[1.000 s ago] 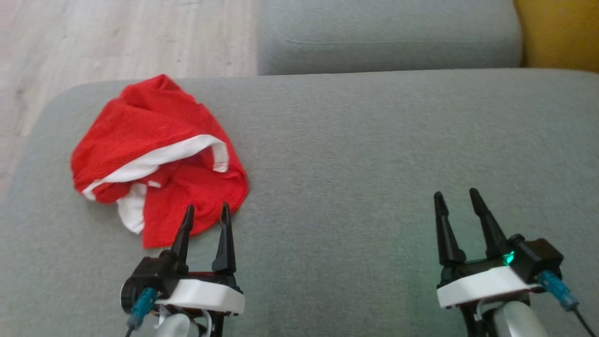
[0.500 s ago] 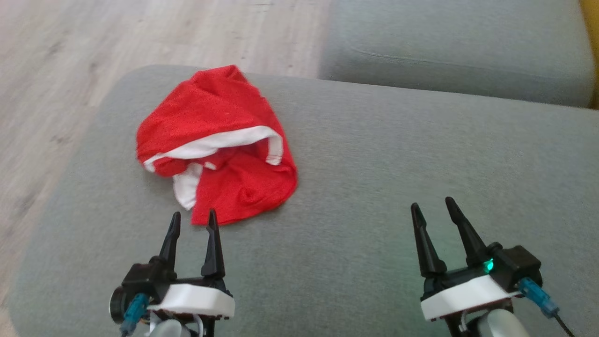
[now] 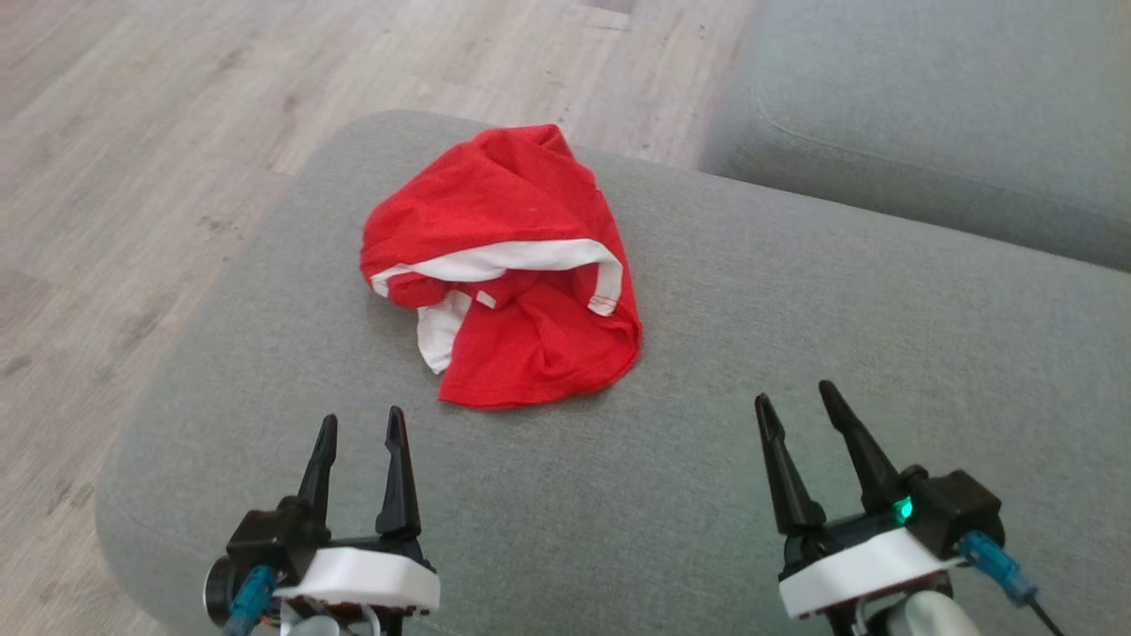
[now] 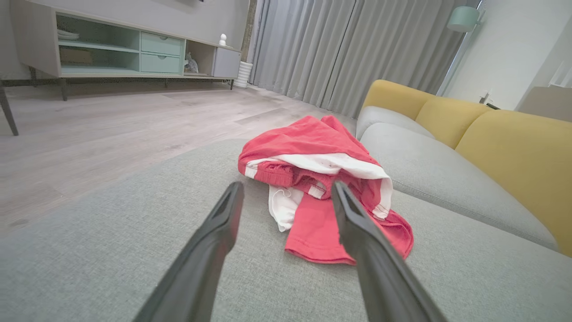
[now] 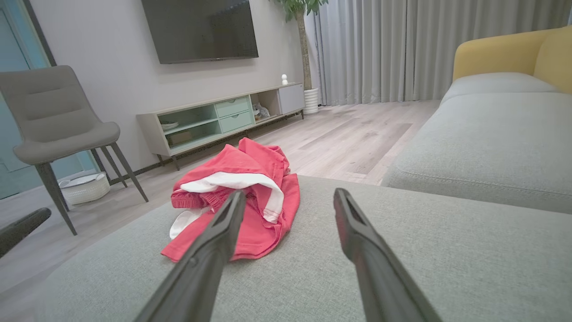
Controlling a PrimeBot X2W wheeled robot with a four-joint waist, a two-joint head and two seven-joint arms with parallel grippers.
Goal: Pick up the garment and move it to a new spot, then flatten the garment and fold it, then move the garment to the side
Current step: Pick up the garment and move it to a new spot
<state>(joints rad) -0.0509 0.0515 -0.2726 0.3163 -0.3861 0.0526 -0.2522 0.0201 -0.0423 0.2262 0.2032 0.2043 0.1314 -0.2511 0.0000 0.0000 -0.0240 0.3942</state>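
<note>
One crumpled garment (image 3: 504,203) lies beyond the gaping left tool (image 3: 362,417).

At the lower left of the frame the left end effector (image 3: 362,417) has two long black fingers (image 3: 399,477) that taper to points, set on a rounded white housing (image 3: 367,574), with a teal-blue cable plug (image 3: 252,594) at its outer side. The right end effector (image 3: 793,393) at the lower right is built alike, with a small green light (image 3: 902,509) glowing on its black block, a blue plug (image 3: 994,565) leading into a thin dark cable (image 3: 1047,617), and a pale rounded forearm (image 3: 928,614) below.
</note>
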